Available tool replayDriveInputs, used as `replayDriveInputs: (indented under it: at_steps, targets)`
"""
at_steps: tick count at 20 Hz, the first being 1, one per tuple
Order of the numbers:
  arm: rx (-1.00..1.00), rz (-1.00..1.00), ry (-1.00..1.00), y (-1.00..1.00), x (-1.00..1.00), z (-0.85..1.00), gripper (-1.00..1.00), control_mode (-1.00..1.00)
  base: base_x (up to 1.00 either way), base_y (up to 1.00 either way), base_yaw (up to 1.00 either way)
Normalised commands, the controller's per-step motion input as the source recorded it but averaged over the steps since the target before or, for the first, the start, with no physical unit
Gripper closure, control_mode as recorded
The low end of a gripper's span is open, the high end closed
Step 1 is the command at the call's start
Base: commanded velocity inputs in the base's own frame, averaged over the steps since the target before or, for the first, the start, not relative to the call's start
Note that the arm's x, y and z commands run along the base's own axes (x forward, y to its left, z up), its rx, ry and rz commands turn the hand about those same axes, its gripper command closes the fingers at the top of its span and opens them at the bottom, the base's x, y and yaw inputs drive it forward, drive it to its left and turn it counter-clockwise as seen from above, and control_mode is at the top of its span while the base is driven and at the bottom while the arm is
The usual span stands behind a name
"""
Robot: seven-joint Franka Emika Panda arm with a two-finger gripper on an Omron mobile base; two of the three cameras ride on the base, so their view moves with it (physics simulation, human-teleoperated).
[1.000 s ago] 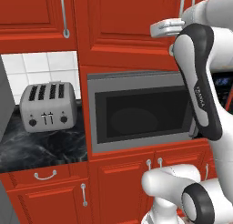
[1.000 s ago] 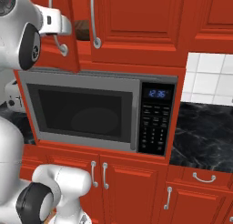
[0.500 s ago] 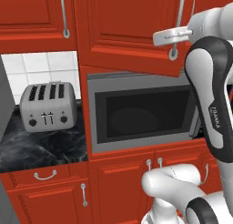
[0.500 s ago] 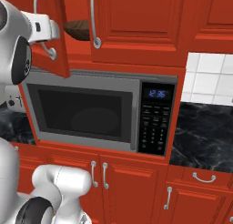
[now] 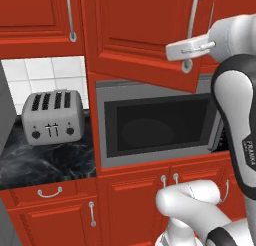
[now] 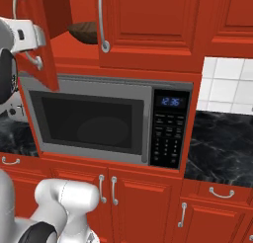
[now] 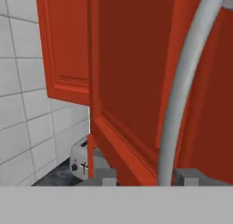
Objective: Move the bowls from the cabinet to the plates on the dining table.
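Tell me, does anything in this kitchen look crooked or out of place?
Nothing is spilled or broken. One cabinet door above the microwave stands partly swung out while its neighbours are shut; the gripper is at its handle. A dark bowl shows in the gap.

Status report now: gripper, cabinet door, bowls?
Gripper at the door handle, fingers either side; grip unclear. Cabinet door partly open. Brown bowl visible on the shelf inside. Nothing blocking.

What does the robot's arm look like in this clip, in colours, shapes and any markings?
The glossy white rounded arm has dark grey bands at its joints and small light FRANKA lettering on one link. Its white boxy gripper ends in jaws with small grey tips, seen in the hand view. No cables show.
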Motion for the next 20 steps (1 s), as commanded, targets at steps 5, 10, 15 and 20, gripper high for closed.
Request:
replayDriveInputs:
  at_steps: [5,10,15,20]
  targets:
    - [0.0,0.09,-0.01,0.61,-0.41,0.0,1.0,-1.0,0.0,0.0,0.0]
    - [0.0,0.08,0.0,0.59,-0.28,0.0,1.0,-1.0,0.0,0.0,0.0]
    - [0.0,0.06,0.0,0.53,-0.18,0.0,1.0,-1.0,0.0,0.0,0.0]
    - [0.0,0.02,0.0,0.13,-0.06,0.0,1.0,-1.0,0.0,0.0,0.0]
